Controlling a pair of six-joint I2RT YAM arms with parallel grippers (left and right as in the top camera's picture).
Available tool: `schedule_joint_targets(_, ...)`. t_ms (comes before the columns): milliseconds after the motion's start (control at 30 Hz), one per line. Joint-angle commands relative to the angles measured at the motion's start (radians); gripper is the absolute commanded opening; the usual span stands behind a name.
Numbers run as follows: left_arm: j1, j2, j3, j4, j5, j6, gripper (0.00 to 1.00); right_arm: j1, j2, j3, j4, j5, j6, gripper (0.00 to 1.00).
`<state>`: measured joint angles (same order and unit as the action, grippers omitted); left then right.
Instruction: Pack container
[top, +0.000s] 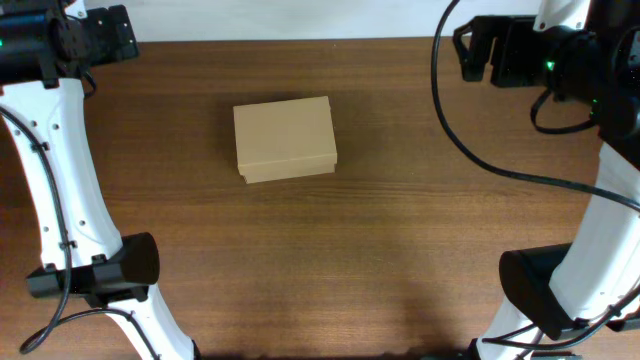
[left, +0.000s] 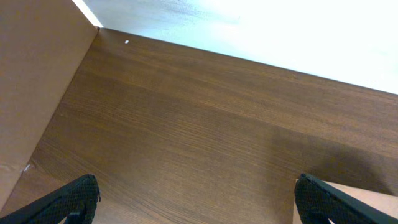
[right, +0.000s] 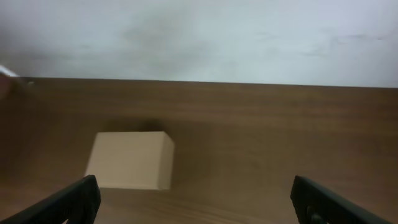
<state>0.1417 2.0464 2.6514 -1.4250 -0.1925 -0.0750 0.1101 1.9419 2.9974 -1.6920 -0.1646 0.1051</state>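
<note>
The container (top: 285, 138) is sitting closed on the table (top: 400, 230), so packing is looking finished. The left gripper (left: 198, 200) and right gripper (right: 194, 200) are hanging released, holding nothing.

The container (top: 285, 138) is coloured plain tan, unpatterned. The counter (top: 400, 240) is finished in dark brown with fine wood grain. The left hand (left: 196, 199) and right hand (right: 193, 199) are coloured black. A white backdrop (right: 199, 37) is seen at twelve o'clock.

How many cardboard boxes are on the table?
1. The container sits closed on the table, just left of middle in the overhead view. No other box shows there.
</note>
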Motion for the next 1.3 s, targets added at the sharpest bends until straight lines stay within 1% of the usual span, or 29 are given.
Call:
schedule_joint_targets(0,0.003,0.004,-0.003,-0.001,-0.011,0.002,1.00,0.000,0.000,-0.002,-0.006,-0.060,0.000,0.99)
schedule_joint_targets(100,0.003,0.004,-0.003,-0.001,-0.011,0.002,1.00,0.000,0.001,-0.003,-0.003,-0.048,0.000,0.99)
schedule_joint_targets(267,0.003,0.004,-0.003,-0.001,-0.011,0.002,1.00,-0.008,-0.001,0.000,0.003,0.035,0.000,0.99)
schedule_joint_targets(433,0.003,0.004,-0.003,-0.001,-0.011,0.001,1.00,-0.047,-0.029,0.000,0.017,0.038,0.000,0.99)
schedule_joint_targets(600,0.003,0.004,-0.003,-0.001,-0.011,0.002,1.00,-0.074,-0.116,-0.020,0.135,0.045,0.000,0.99)
schedule_joint_targets(700,0.003,0.004,-0.003,-0.001,-0.011,0.002,1.00,-0.093,-0.207,-0.097,0.219,0.045,0.000,0.99)
schedule_joint_targets(800,0.003,0.004,-0.003,-0.001,-0.011,0.002,1.00,-0.112,-0.323,-0.246,0.288,0.046,0.000,0.99)
schedule_joint_targets(967,0.003,0.004,-0.003,-0.001,-0.011,0.002,1.00,-0.112,-0.558,-0.618,0.425,0.045,0.000,0.99)
schedule_joint_targets(1133,0.003,0.004,-0.003,-0.001,-0.011,0.002,1.00,-0.112,-0.813,-1.077,0.626,0.045,0.000,0.99)
schedule_joint_targets(1267,0.003,0.004,-0.003,-0.001,-0.011,0.002,1.00,-0.112,-0.988,-1.404,0.800,0.045,0.000,0.99)
